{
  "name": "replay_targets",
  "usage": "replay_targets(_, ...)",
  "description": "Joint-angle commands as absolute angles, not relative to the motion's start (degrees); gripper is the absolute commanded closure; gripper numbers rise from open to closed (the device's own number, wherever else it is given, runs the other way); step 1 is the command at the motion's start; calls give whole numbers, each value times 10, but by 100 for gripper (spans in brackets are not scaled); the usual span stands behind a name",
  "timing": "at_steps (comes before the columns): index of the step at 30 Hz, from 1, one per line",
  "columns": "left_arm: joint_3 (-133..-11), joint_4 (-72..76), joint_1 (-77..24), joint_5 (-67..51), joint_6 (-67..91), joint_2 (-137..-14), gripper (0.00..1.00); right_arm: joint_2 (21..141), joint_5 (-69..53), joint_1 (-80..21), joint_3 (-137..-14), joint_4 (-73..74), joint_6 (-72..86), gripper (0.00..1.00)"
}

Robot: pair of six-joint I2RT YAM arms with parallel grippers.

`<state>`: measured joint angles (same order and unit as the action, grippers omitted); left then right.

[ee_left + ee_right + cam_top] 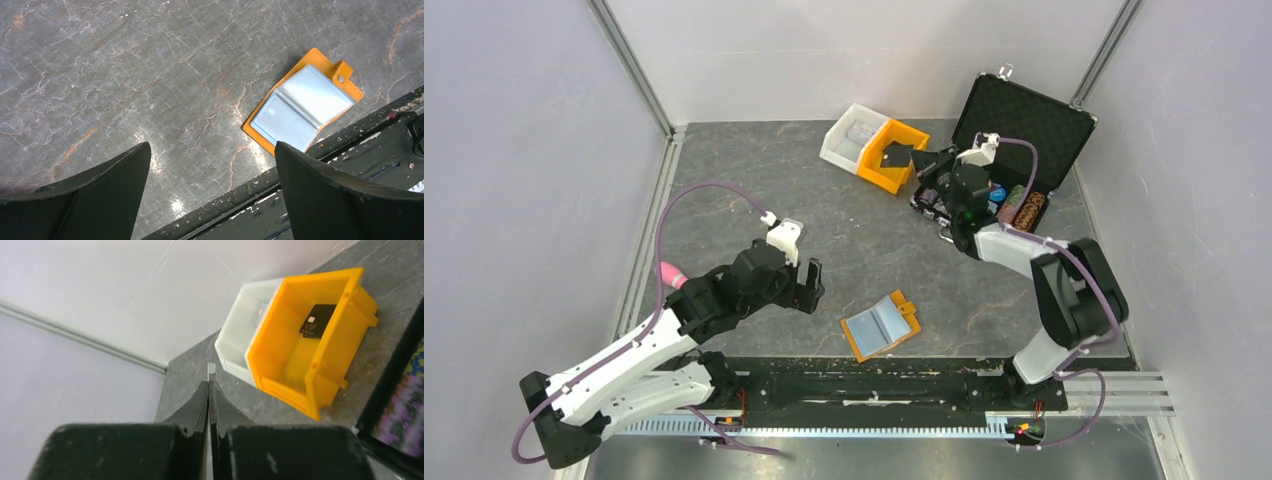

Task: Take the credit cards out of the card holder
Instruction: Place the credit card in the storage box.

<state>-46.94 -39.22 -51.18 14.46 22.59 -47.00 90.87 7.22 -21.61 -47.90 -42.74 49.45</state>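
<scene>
The card holder lies open and flat on the table near the front edge, orange-tan with light blue panels; it also shows in the left wrist view. My left gripper is open and empty, hovering left of the holder. My right gripper is at the back, beside the orange bin. In the right wrist view its jaws are pressed on a thin pale card seen edge-on. A black card lies inside the orange bin.
A white bin adjoins the orange bin on its left. An open black chip case with chips stands at the back right. A black rail runs along the table's front edge, close to the holder.
</scene>
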Motion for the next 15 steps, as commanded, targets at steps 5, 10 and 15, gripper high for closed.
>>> replay_targets(5,-477,-390,-511,147,198,-452,0,1039,169,-207,-600,-481,554,100)
replay_targets(10,-478,-387,-511,131,195,-452,0,1096,198,-200,-649,-476,557,100)
replay_targets(15,-476,-386,-511,133,196,-449,0,1154,191,-186,-709,-436,572,100)
